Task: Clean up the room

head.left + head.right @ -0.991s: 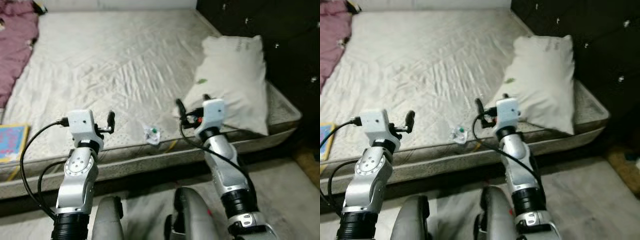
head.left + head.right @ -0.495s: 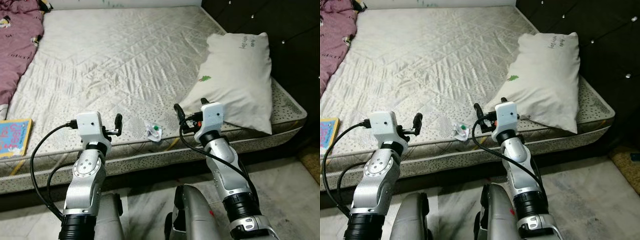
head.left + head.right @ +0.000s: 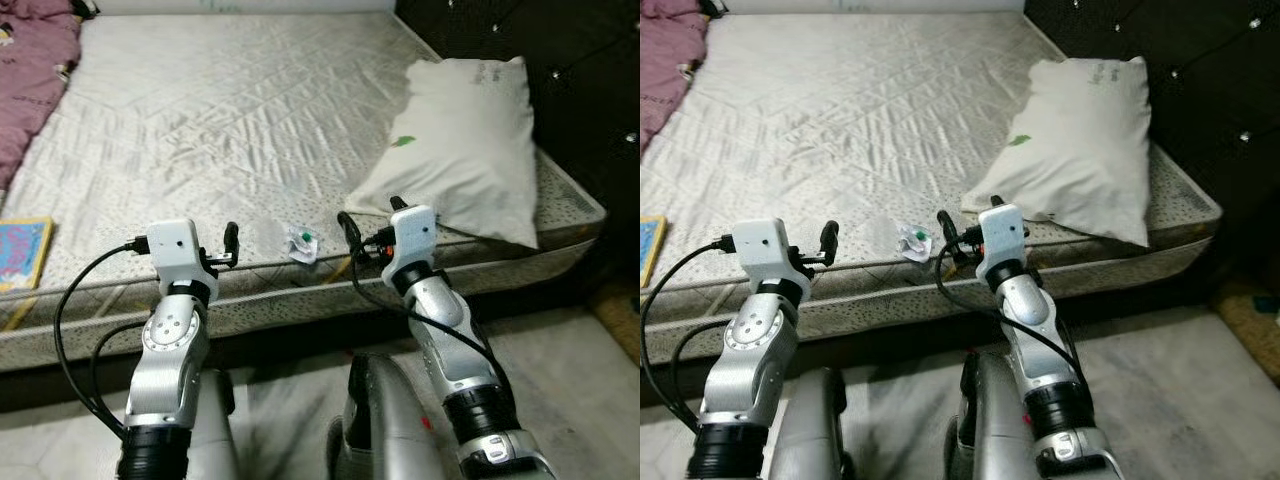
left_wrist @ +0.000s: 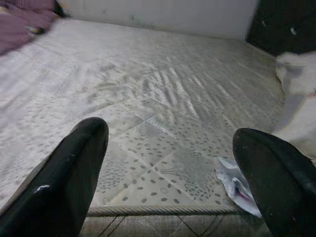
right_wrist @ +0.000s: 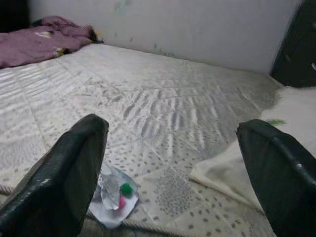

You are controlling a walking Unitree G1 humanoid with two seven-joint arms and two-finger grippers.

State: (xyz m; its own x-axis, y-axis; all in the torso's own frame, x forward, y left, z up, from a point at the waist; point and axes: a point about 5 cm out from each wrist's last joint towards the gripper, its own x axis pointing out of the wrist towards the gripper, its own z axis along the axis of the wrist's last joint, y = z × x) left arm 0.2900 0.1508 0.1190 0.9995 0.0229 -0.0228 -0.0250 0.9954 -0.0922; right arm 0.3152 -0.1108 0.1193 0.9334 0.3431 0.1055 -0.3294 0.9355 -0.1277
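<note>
A crumpled clear plastic wrapper (image 3: 302, 243) with a green bit lies on the grey mattress (image 3: 230, 110), close to its front edge. My left gripper (image 3: 231, 240) is held just before that edge, left of the wrapper. It is open, its fingers (image 4: 74, 173) wide apart with nothing between them. My right gripper (image 3: 350, 232) hovers right of the wrapper, by the corner of a white pillow (image 3: 470, 150). It is open too, and the wrapper (image 5: 114, 195) lies beside one of its fingers (image 5: 69, 177).
A purple blanket (image 3: 30, 60) is bunched at the bed's far left. A colourful book (image 3: 22, 255) lies at the left front edge. A dark tufted headboard (image 3: 570, 60) stands on the right. Grey floor (image 3: 570, 370) runs in front of the bed.
The whole picture has swayed, so the camera moved. Both arms have moved a little lower, still with open fingers. The wrapper, pillow and book lie as before.
</note>
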